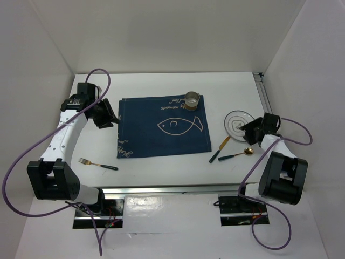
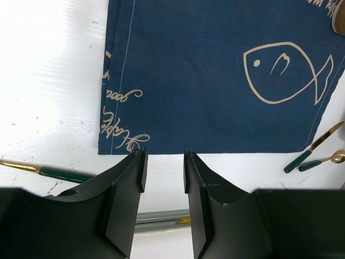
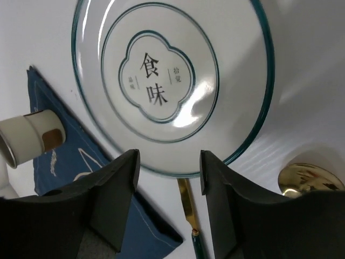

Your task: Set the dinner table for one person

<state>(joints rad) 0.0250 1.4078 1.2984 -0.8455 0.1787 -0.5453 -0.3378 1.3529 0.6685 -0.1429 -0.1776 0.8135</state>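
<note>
table [image 1: 161, 83]: white, matte, flat; carries every item.

mat [image 1: 161, 127]: dark blue cloth with a fish outline, at table centre. the fish outline is uncovered, so there is room for a plate there.

plate [image 1: 237, 122]: glass, round, no long axis, flat on the table at 3 o'clock from the mat. this is the governing relation. the right arm is the nearer one. in the right wrist view the plate [image 3: 161, 81] lies straight ahead of the right jaws, its near rim between the tips. the right jaws are spread and hold nothing; rim contact cannot be confirmed. judgement: the flat rim leaves little to grip, so slip is likely.

left jaws: parted by a narrow gap, holding nothing, at the mat's 9 o'clock edge.

cup [image 1: 192, 99]: upright on the mat near its back right corner.

knife [image 1: 220, 150] and spoon [image 1: 237, 155]: at 6 o'clock from the plate.

fork [image 1: 97, 163]: at 8 o'clock from the mat.
</note>
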